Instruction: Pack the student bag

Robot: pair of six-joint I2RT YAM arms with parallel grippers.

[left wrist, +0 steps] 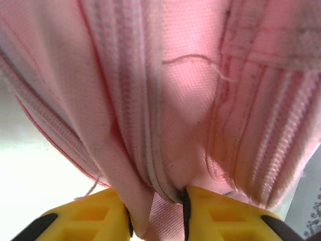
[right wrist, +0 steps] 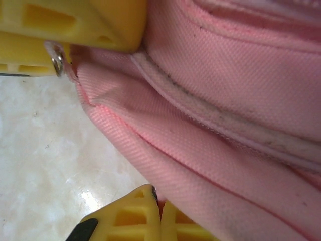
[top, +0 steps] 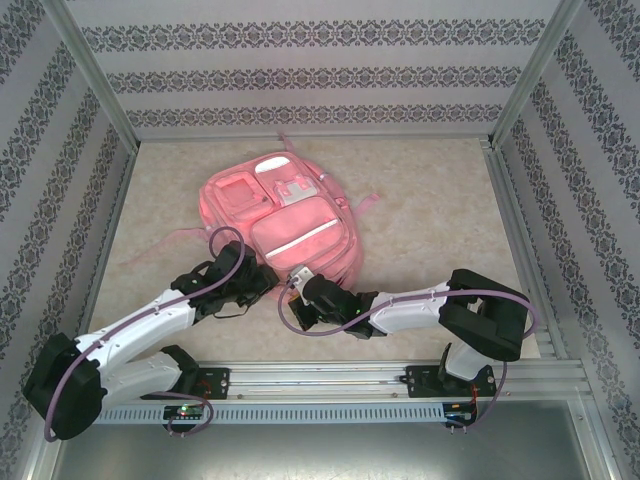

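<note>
Closing on a thin fold of the student bag (top: 280,215), the left claw (left wrist: 156,207) could slip if pulled hard; the right claw (right wrist: 160,213) sits closed beside the hem.

Top external: fixed above and behind the arm bases (top: 455,380), facing down and forward over the whole table (top: 430,200); set far back, with the student bag (top: 280,215) at mid-frame.
Left wrist: aimed along the left gripper (left wrist: 156,203), fingers at the bottom edge; pressed close to pink fabric and zipper seams.
Right wrist: aimed past the right gripper (right wrist: 159,201) at the bottom edge; very close, fabric folds to the right, table surface to the left.
Shared ground: near edge of the bag, covered by all three views.
</note>
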